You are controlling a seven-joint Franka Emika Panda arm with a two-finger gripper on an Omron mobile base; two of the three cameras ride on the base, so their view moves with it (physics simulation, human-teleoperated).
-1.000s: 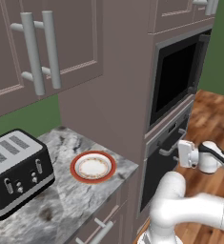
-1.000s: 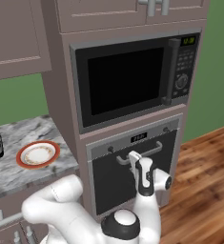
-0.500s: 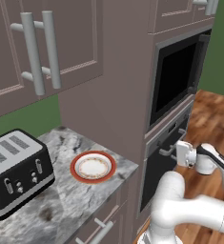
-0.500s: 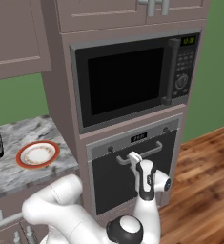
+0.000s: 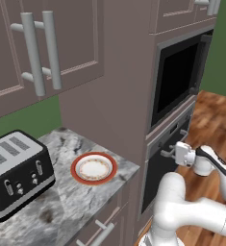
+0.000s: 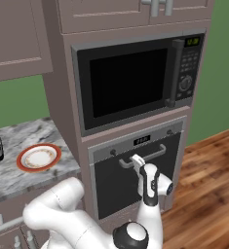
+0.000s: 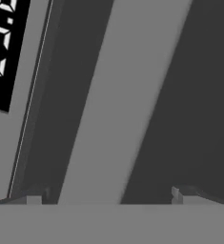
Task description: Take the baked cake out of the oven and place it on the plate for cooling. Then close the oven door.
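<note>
Kitchen wall unit, dark oven door (image 6: 135, 180) shut, silver handle (image 7: 127, 100) between spread end effector (image 7: 108, 195) tips

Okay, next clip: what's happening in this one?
The arm has its open gripper right up at the silver bar handle of the oven door, one finger on each side of the bar in the hand view, not yet closed on it. The oven door is shut, so the cake isn't out yet. The orange-rimmed plate sits bare on the marble counter next to the toaster.
</note>
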